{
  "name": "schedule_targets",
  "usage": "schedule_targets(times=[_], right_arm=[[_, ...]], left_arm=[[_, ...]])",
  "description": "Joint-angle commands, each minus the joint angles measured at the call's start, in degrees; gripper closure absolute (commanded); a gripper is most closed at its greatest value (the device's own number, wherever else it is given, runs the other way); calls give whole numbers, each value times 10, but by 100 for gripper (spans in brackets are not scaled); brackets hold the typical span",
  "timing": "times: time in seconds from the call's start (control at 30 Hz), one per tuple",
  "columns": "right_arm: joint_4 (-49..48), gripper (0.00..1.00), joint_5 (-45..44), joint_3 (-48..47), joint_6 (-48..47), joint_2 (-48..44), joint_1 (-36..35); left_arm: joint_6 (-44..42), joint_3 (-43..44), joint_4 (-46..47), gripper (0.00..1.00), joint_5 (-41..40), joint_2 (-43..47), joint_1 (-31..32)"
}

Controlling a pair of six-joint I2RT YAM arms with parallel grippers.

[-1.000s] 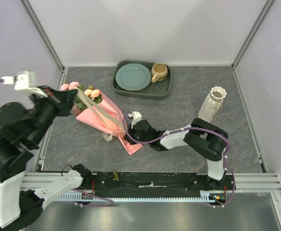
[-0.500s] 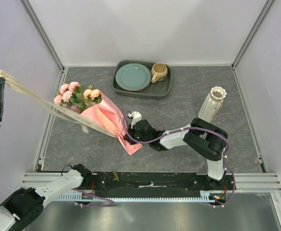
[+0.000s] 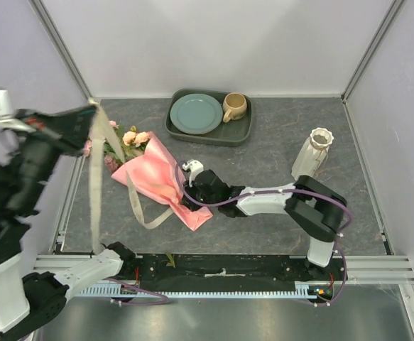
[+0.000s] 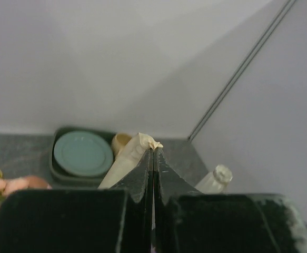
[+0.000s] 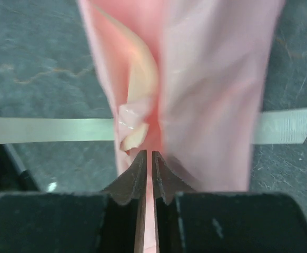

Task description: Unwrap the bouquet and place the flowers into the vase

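The bouquet (image 3: 158, 179) lies on the table left of centre, a salmon-pink paper cone with pink and peach flowers (image 3: 132, 138) at its upper-left end. My left gripper (image 3: 93, 108) is raised high at the left, shut on the end of the cream ribbon (image 3: 94, 186), which hangs down loosely; its tip shows above the shut jaws (image 4: 152, 150). My right gripper (image 3: 186, 197) sits low at the cone's narrow end, its jaws nearly together with pink paper (image 5: 211, 79) between them (image 5: 147, 154). The cream ribbed vase (image 3: 314, 152) stands at the right, apart from both arms.
A dark green tray (image 3: 243, 132) at the back holds a teal plate (image 3: 196, 114) and a tan mug (image 3: 233, 106). A loop of ribbon (image 3: 144, 214) lies on the table in front of the bouquet. Metal rails run along the table's left and near edges.
The left arm swung back in over the table's left edge with the ribbon. The ribbon, stretched taut to the bouquet half a second ago, now hangs slack. The bouquet shifted slightly.
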State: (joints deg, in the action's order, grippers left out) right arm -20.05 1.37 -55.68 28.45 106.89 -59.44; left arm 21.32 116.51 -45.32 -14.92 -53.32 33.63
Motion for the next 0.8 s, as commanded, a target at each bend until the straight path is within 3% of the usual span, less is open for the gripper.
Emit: schedule_targets(times=[0.0,0.1,0.2,0.23,0.3,0.37,0.43,0.77], right_arm=[[111,83,17,-58,-64,-129,-12],[175,67,14,-72,-108,-200,-12],[197,41,19,-76,-136,-264,-12],[196,36,36,-76,-139,-272,-11],[170,21,57,-68,-144,-287,-12],[142,15,90,-49,-139,-296,-12],[81,2,84,-17,-125,-309,-16],[-75,2,-125,14,-103,-261,-93]], left_arm=[[69,-102,-36,98,29,-3,3],[112,-151,-32,98,61,8,3],[162,-217,3,98,124,17,3],[173,-231,10,98,145,20,3],[198,-267,30,98,162,21,3],[216,-284,43,98,175,24,3],[224,-307,57,98,186,30,3],[253,-339,77,98,188,62,2]])
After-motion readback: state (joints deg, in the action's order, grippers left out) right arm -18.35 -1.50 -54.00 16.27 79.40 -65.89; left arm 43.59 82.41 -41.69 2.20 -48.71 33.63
